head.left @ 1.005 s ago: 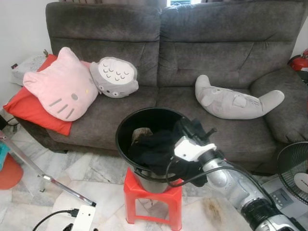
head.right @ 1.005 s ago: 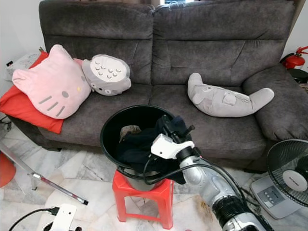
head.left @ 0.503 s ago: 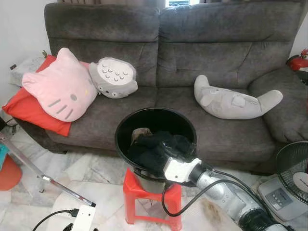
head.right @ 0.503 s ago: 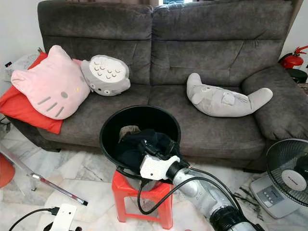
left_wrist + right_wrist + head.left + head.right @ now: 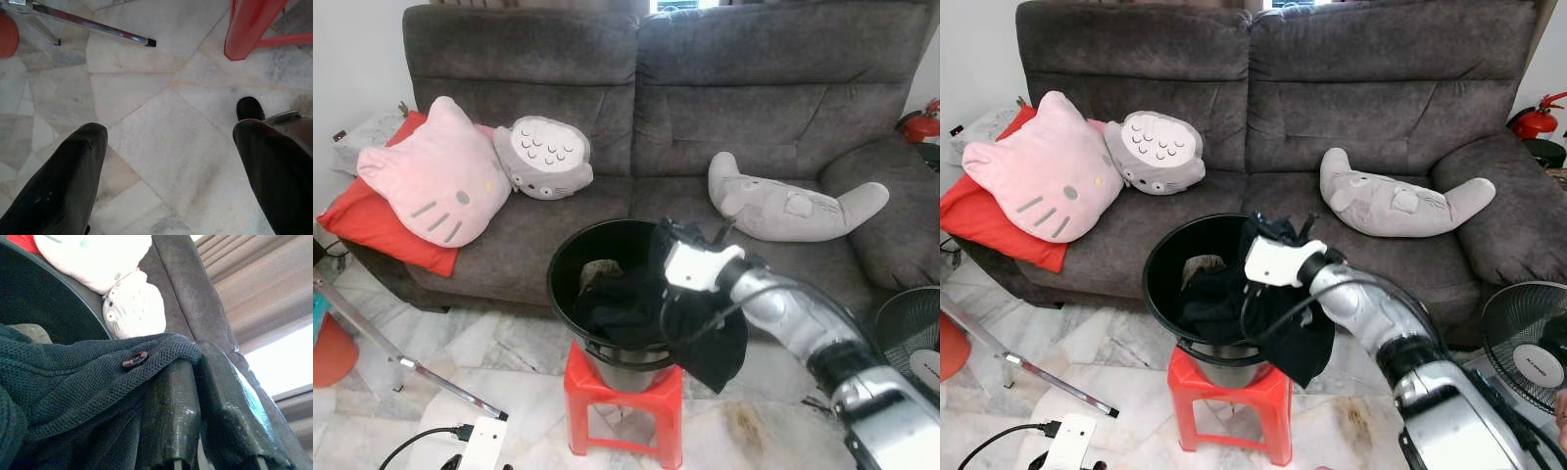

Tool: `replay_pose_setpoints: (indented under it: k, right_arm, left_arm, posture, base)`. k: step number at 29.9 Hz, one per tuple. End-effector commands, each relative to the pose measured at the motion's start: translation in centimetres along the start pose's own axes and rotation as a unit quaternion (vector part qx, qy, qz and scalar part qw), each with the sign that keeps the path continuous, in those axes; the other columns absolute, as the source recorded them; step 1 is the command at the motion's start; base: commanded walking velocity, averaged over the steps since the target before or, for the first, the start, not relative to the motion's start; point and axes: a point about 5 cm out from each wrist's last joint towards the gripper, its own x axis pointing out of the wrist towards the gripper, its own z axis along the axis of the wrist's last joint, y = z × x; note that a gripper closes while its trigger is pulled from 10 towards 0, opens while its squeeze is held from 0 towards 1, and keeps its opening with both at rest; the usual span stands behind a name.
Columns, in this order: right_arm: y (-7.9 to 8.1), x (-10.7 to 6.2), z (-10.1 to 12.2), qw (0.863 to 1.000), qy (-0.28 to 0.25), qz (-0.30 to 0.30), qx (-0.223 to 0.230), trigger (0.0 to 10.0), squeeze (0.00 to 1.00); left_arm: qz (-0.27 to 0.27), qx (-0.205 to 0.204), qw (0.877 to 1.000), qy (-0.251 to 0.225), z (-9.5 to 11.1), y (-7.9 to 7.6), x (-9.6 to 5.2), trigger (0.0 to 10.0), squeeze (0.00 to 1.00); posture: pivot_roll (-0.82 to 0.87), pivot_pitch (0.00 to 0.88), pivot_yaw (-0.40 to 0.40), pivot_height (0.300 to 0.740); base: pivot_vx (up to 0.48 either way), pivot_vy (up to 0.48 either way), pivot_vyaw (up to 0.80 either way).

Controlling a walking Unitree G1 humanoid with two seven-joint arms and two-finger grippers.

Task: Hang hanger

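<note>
right gripper (image 5: 1268,235) is pinching a dark knit garment (image 5: 700,333) at the rim of the black bucket (image 5: 563,264); in the right wrist view both fingers (image 5: 171,416) are sitting nearly together with the knit edge, button (image 5: 135,359) included, lying over them; most of the cloth is draping over the right rim and hanging past the red stool (image 5: 622,392), the rest is lying inside the bucket; no hanger is identifiable anywhere, so I can't say where it is, possibly buried in the cloth; left gripper (image 5: 166,161) is hanging idle over the marble floor (image 5: 161,147), fingers spread wide and holding nothing. Risks, my read: the pinch looks to be on the fabric edge only, so the knit is likely slipping out under its own weight on a lift; trailing cloth is liable to catch on the rim and drag or tip the bucket off the small stool; the arm's cable (image 5: 705,318) is running close to the hanging fabric and could be snagging it.
</note>
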Motion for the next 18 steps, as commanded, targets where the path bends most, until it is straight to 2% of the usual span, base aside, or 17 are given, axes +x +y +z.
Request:
replay_pose_setpoints:
  k: [1,4,5,10,17,18]
  right_arm:
    - [-0.4,1.2,1.0,1.0,-0.012,0.007,-0.006,0.0,0.0]
    - [0.0,1.9,1.8,0.999,-0.026,0.041,-0.013,0.0,0.0]
    - [0.5,2.4,2.5,0.997,-0.038,0.066,-0.019,0.0,0.0]
    - [1.5,3.6,4.8,0.989,-0.086,0.114,-0.032,0.0,0.0]
    - [2.9,3.9,6.7,0.976,-0.137,0.17,-0.024,0.0,0.0]
    - [3.5,3.7,6.9,0.971,-0.148,0.187,-0.021,0.0,0.0]
  left_arm:
    - [0.006,0.003,1.0,0.006,-0.3,0.2,0.0,10.0,0.0]
    - [0.007,0.003,1.0,0.006,-0.3,0.2,0.0,10.0,0.0]
    - [0.007,0.002,1.0,0.006,-0.3,0.2,0.0,10.0,0.0]
    - [0.009,0.0,1.0,0.007,-0.3,0.2,0.0,10.0,0.0]
    - [0.01,-0.001,1.0,0.008,-0.4,0.2,-0.1,10.0,0.0]
    - [0.01,-0.001,1.0,0.009,-0.4,0.2,-0.1,10.0,0.0]
  posture:
    - [-0.04,0.0,0.066,0.74]
    - [-0.04,0.0,0.065,0.74]
    - [-0.03,0.0,0.062,0.74]
    - [-0.02,0.0,0.057,0.74]
    - [-0.02,0.0,0.054,0.74]
    - [-0.02,0.0,0.055,0.74]
  base:
    - [0.0,0.0,0.0]
    - [0.0,0.0,0.0]
    - [0.0,0.0,0.0]
    - [0.0,0.0,0.0]
    - [0.0,0.0,0.0]
    - [0.0,0.0,0.0]
